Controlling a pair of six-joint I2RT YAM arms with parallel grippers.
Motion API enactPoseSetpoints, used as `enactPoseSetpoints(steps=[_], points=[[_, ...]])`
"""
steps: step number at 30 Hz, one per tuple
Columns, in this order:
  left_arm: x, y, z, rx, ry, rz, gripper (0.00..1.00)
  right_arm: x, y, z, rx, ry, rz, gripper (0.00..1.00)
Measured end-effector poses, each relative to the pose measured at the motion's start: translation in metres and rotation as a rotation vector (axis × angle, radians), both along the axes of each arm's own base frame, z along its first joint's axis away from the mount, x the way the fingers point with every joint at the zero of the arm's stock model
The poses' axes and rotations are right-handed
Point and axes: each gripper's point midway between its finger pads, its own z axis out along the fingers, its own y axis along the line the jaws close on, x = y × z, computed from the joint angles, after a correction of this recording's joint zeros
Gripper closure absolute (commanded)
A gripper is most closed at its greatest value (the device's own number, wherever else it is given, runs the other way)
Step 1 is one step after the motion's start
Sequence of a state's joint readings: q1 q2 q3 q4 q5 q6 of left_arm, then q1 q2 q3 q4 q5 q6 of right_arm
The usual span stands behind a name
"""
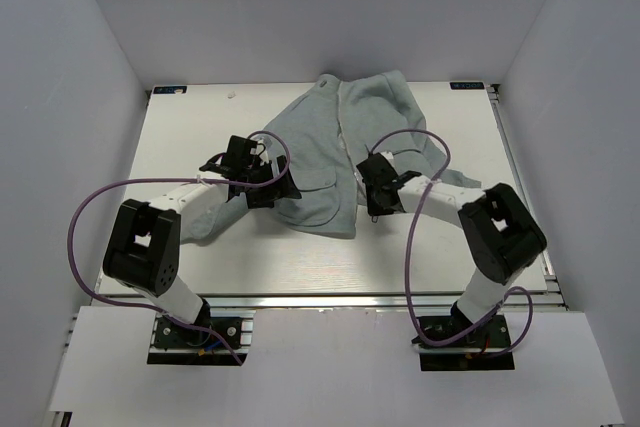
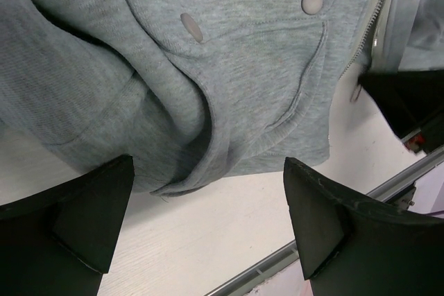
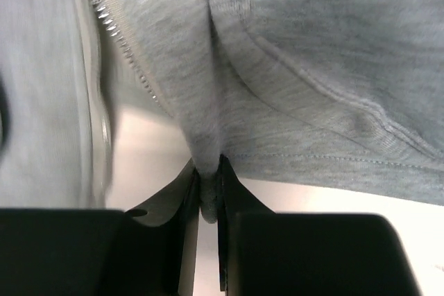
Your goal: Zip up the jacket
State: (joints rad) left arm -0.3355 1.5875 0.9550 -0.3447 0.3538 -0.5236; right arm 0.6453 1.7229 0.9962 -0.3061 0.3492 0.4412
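Observation:
The light grey jacket [image 1: 330, 147] lies spread on the white table, front open, with its bottom hem toward me. My right gripper [image 1: 372, 205] is shut on the bottom corner of the jacket's right front panel [image 3: 208, 164], beside the silver zipper teeth [image 3: 121, 50]. My left gripper [image 1: 280, 190] is open and empty, its black fingers [image 2: 90, 213] wide apart just short of the left panel's hem [image 2: 229, 164]. A flap pocket with a snap button [image 2: 313, 1] and the zipper edge [image 2: 368, 29] show in the left wrist view.
The white table [image 1: 280, 267] has a metal rail along its near edge [image 2: 305, 258]. White walls enclose the cell on three sides. Purple cables [image 1: 80, 217] loop from both arms. The right gripper's black body shows at the right of the left wrist view [image 2: 409, 105].

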Motion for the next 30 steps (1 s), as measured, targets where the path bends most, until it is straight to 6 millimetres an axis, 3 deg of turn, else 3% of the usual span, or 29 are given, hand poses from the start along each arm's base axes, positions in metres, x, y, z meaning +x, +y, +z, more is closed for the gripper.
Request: enactPoseSetpoints(steps=[6, 14, 19, 22, 23, 25, 27, 28, 30], points=[[-0.001, 0.001, -0.001, 0.004, 0.004, 0.003, 0.02, -0.042, -0.006, 0.017, 0.074, 0.038, 0.125, 1.00], [-0.001, 0.001, -0.002, 0.002, 0.013, 0.008, 0.02, -0.061, -0.008, 0.060, 0.131, -0.006, 0.234, 1.00], [0.000, 0.000, -0.003, -0.002, 0.018, 0.015, 0.02, -0.078, -0.001, 0.055, 0.177, 0.042, 0.312, 1.00], [0.000, 0.000, -0.003, -0.003, 0.019, 0.016, 0.02, -0.094, -0.004, 0.029, 0.164, 0.128, 0.341, 0.85], [0.000, 0.000, -0.003, -0.003, 0.019, 0.016, 0.02, -0.099, -0.005, 0.020, 0.154, 0.160, 0.348, 0.68], [-0.001, 0.000, -0.004, -0.003, 0.020, 0.016, 0.02, -0.106, -0.007, 0.005, 0.135, 0.210, 0.357, 0.64], [-0.002, 0.000, -0.005, -0.001, 0.023, 0.016, 0.02, -0.111, -0.006, 0.000, 0.128, 0.237, 0.374, 0.54], [-0.003, 0.001, -0.006, 0.000, 0.026, 0.016, 0.02, -0.112, -0.004, 0.000, 0.130, 0.235, 0.383, 0.41], [-0.003, 0.001, -0.007, 0.001, 0.029, 0.016, 0.02, -0.113, -0.001, 0.004, 0.137, 0.222, 0.403, 0.38]])
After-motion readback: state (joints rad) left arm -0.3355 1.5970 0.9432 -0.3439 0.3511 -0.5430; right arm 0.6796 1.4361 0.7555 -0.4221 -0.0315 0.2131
